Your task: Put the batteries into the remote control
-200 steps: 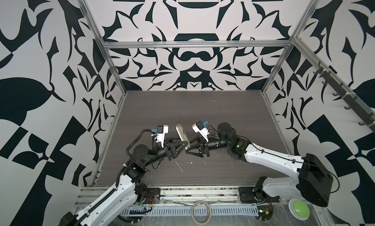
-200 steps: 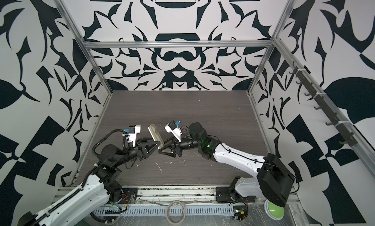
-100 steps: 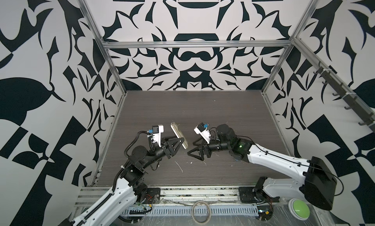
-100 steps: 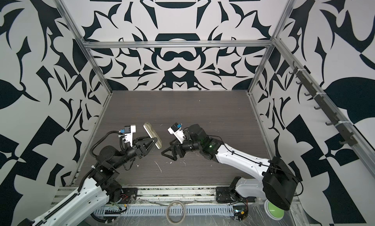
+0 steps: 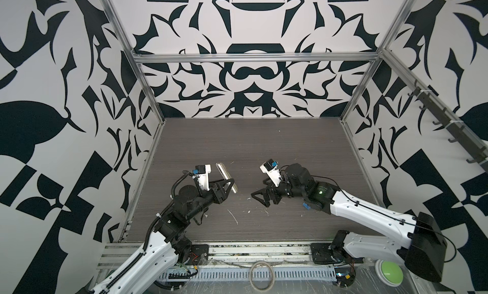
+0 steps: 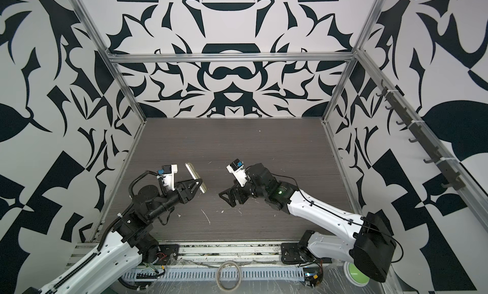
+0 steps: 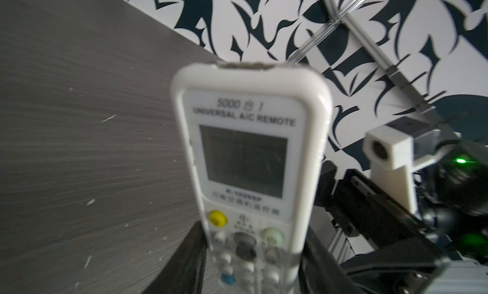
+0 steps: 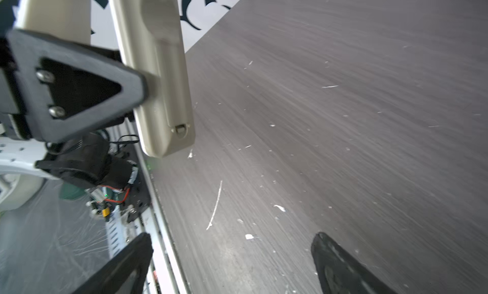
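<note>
Your right gripper (image 5: 260,199) backed off rightward, jaws wide and empty now, left gripper (image 5: 230,185) clamped on the remote control (image 5: 225,176) (button side toward its own arm), up off the table (image 5: 264,147), left of centre

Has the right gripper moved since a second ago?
Yes. The right gripper has drawn back rightward, away from the white streak on the table, jaws open.
</note>
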Motion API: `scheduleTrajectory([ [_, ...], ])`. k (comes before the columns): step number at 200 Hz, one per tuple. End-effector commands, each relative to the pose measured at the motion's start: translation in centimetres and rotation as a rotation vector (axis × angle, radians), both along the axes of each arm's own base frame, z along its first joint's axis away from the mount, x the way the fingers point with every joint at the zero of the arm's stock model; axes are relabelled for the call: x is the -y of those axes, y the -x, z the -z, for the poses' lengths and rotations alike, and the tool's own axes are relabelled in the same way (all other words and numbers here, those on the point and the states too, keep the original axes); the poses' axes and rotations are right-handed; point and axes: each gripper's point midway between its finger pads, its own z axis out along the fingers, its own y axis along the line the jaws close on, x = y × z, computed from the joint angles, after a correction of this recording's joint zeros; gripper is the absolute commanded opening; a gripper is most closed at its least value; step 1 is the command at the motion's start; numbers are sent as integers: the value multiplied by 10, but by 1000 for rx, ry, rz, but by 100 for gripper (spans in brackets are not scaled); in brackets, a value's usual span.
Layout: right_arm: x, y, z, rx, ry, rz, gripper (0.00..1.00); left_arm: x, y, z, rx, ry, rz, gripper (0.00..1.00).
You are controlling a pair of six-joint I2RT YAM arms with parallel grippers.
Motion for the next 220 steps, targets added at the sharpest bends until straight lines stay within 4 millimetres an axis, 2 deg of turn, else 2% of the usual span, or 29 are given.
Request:
scheduleTrajectory([
  [1, 10, -13, -10, 61, 19, 69, 98, -9, -8, 4, -28, -64, -64, 0],
  [29, 13, -17, -5, 55, 34, 89, 98, -16, -12, 26, -100, -134, -103, 0],
  [127, 20, -22, -3, 56, 44, 124, 98, -17, -13, 89, -314, -238, -135, 0],
  [220, 18, -26, -1, 45, 43, 130, 97, -19, -10, 117, -414, -275, -159, 0],
])
